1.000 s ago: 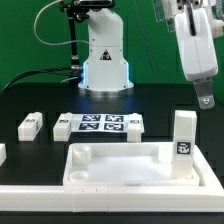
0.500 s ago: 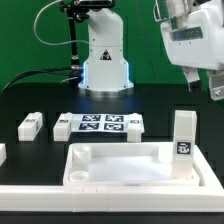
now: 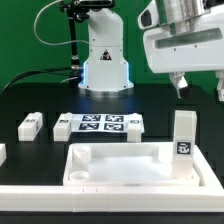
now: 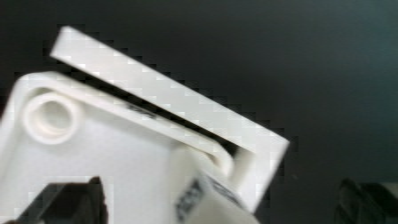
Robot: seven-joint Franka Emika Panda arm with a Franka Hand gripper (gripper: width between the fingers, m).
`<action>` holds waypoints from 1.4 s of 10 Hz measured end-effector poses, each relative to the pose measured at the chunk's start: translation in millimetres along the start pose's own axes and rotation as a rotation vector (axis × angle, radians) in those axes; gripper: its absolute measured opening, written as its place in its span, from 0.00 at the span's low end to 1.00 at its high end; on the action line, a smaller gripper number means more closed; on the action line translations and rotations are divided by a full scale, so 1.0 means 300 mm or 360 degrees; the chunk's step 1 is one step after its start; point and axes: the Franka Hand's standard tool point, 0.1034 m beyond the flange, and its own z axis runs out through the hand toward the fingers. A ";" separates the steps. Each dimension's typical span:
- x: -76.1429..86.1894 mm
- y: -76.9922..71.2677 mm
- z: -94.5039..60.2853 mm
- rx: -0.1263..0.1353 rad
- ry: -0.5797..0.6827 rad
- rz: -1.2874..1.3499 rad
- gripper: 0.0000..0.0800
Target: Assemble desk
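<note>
The white desk tabletop (image 3: 120, 172) lies rim-up near the front of the black table. One white square leg (image 3: 183, 134) with a tag stands upright in the tabletop's corner at the exterior view's right. My gripper (image 3: 200, 90) is open and empty, high above that leg and apart from it. In the wrist view the tabletop (image 4: 107, 160) with a round socket (image 4: 50, 115) and the blurred top of the leg (image 4: 222, 195) show between my dark fingers (image 4: 63, 200). Loose legs (image 3: 31, 124) lie at the exterior view's left.
The marker board (image 3: 100, 124) lies behind the tabletop, with a white leg at each end (image 3: 62, 127) (image 3: 137, 124). A long white border rail (image 3: 110, 203) runs along the front and shows in the wrist view (image 4: 160, 85). The robot base (image 3: 105, 55) stands behind.
My gripper has turned and shifted slightly at about the same height, still apart from the upright leg. The leg and tabletop have not moved.
</note>
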 end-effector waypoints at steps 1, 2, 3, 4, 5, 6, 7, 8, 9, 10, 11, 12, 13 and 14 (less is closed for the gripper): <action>-0.010 0.058 0.012 -0.0017 0.0009 -0.0147 0.81; -0.019 0.121 0.027 -0.0034 0.0023 -0.0245 0.81; -0.025 0.181 0.051 -0.0059 0.0041 -0.0431 0.81; -0.038 0.218 0.079 -0.0097 0.0055 -0.0556 0.81; -0.036 0.212 0.074 -0.0097 0.0049 -0.0636 0.81; -0.033 0.213 0.074 -0.0099 0.0047 -0.0754 0.81; -0.033 0.215 0.075 -0.0103 0.0044 -0.0841 0.81; -0.032 0.215 0.075 -0.0104 0.0041 -0.0949 0.81; -0.032 0.218 0.077 -0.0107 0.0038 -0.0995 0.81; -0.036 0.245 0.097 -0.0127 0.0031 -0.1144 0.81; -0.047 0.289 0.116 -0.0171 0.0007 -0.1278 0.81; -0.045 0.326 0.124 -0.0212 -0.0008 -0.1397 0.81; -0.028 0.381 0.131 -0.0245 -0.0032 -0.1571 0.81; -0.010 0.431 0.143 -0.0269 -0.0047 -0.1641 0.81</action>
